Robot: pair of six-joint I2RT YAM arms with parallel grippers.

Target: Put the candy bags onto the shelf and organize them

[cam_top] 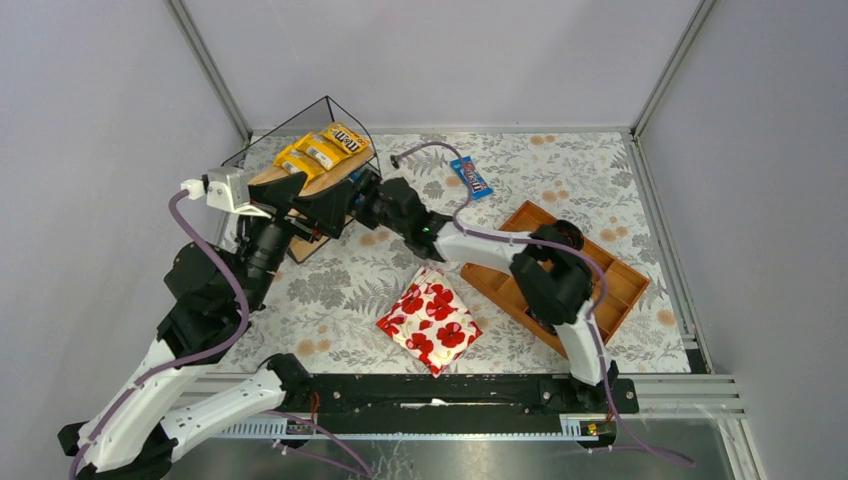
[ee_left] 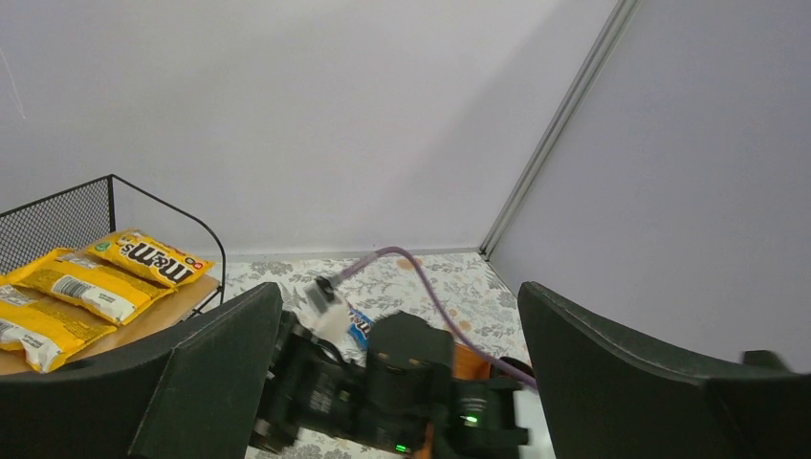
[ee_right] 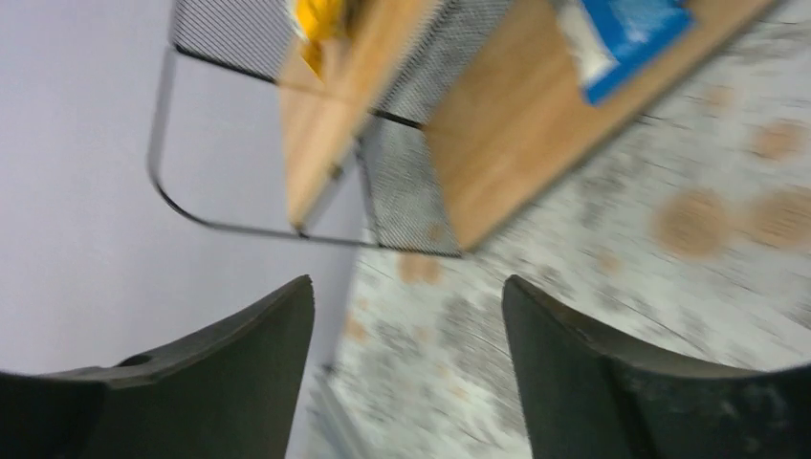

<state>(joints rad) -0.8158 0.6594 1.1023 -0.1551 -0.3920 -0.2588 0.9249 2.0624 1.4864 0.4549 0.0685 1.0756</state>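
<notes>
Grey walls (cam_top: 450, 60) enclose a floral tabletop (cam_top: 560, 170) bearing the shelf (cam_top: 264, 178).

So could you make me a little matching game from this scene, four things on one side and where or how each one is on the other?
Things:
1. yellow candy bags
2. poppy pouch
3. wooden tray
4. left gripper

Places or states:
A. at the right side of the table
B. open, holding nothing
C. on the top board of the shelf
D. lying flat mid-table, nearer the front

Pairs: 1-C, 2-D, 3-A, 4-B
</notes>
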